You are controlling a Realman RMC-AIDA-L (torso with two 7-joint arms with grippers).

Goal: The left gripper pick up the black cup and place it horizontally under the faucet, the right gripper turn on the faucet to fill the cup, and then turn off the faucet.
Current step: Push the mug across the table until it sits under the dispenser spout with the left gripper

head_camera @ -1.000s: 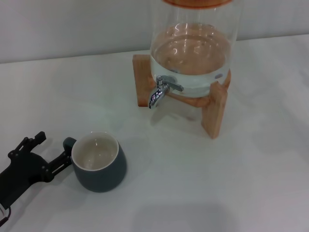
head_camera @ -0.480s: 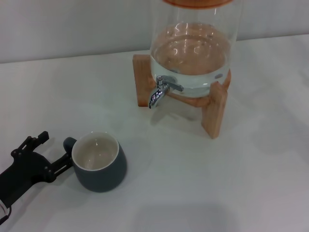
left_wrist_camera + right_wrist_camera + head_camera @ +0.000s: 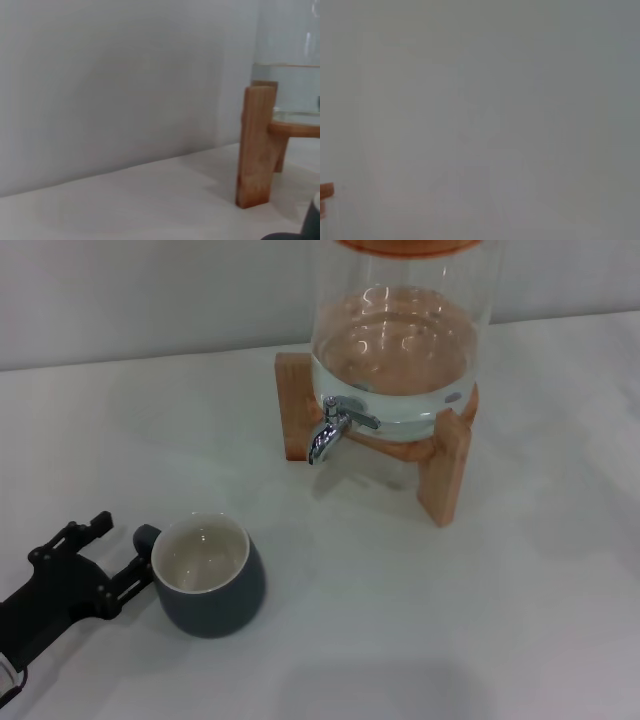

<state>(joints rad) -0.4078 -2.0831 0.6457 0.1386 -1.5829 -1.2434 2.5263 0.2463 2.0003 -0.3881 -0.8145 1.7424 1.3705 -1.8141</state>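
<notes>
The black cup (image 3: 214, 606) stands upright on the white table in the head view, front left, with its cream inside showing and its small handle (image 3: 147, 536) pointing left. My left gripper (image 3: 122, 549) is open at the cup's left side, one finger on each side of the handle, with its near finger close to the cup wall. A dark edge of the cup (image 3: 314, 223) shows in the left wrist view. The faucet (image 3: 330, 431) sticks out of the glass dispenser (image 3: 400, 340), spout down, well behind and to the right of the cup. My right gripper is out of view.
The dispenser holds water and sits on a wooden stand (image 3: 446, 472); one stand leg (image 3: 256, 145) shows in the left wrist view. A grey wall runs behind the table. The right wrist view shows only grey wall and a bit of wood (image 3: 326, 192).
My left gripper has moved right, closer around the cup's handle. The cup has shifted very slightly to the right.
</notes>
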